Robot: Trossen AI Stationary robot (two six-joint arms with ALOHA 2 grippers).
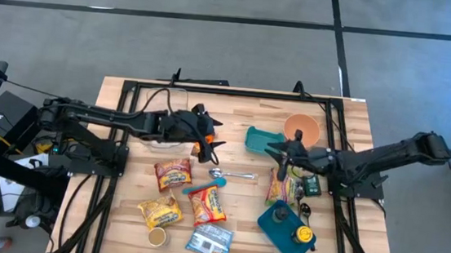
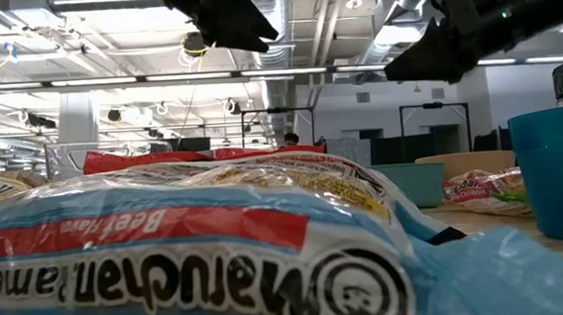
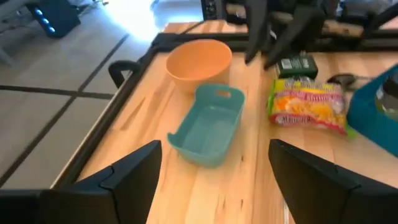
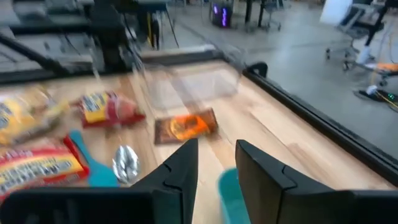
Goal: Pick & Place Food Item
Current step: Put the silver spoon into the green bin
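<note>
My left gripper (image 1: 214, 135) hangs open above the table's middle, nothing between its fingers (image 3: 214, 149). Beside it a brown-orange food packet (image 1: 201, 149) lies flat next to a clear tub (image 1: 163, 137). My right gripper (image 1: 277, 152) hovers over the near end of the teal dish (image 1: 261, 138); its fingers stand a narrow gap apart with nothing in them (image 4: 216, 149). The right wrist view shows the brown-orange packet (image 4: 186, 126) and the clear tub (image 4: 193, 87) ahead. An orange bowl (image 3: 199, 61) stands behind the teal dish (image 3: 208, 127).
Several noodle packets (image 1: 172, 173) (image 1: 206, 205) (image 1: 159, 211), a blue packet (image 1: 210, 242) and a spoon (image 1: 229, 174) lie at the middle and near side. Another packet (image 3: 308, 106) and a teal container (image 1: 286, 228) sit at the right. A black frame (image 1: 130, 94) edges the table.
</note>
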